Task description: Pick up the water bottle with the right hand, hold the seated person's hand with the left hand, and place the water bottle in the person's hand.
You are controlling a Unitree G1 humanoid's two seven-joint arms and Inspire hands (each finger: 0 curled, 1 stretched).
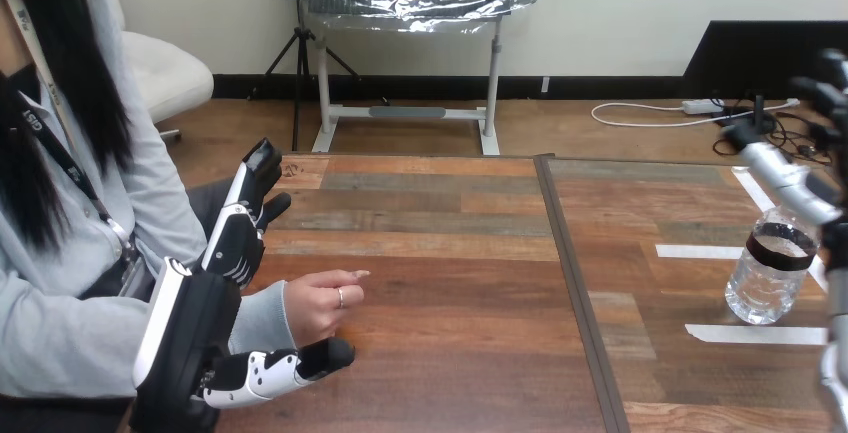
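**Bottle stands under right robot hand**

The left robot hand (232, 245) is open, fingers straight; the person's hand (318, 305) lies between them and its thumb. The bottle (768, 275) stands upright on the worktop (450, 253), just under the right robot hand (800, 186); its grip I cannot tell.

the surface (430, 253) was grained wood planking with a low satin sheen, crossed by strips of matt white tape (755, 334). the water bottle (768, 278) was clear, glossy plastic with a dark band, possibly a paper label. the left hand (235, 243) wore smooth, glossy white shells over matt black plastic.
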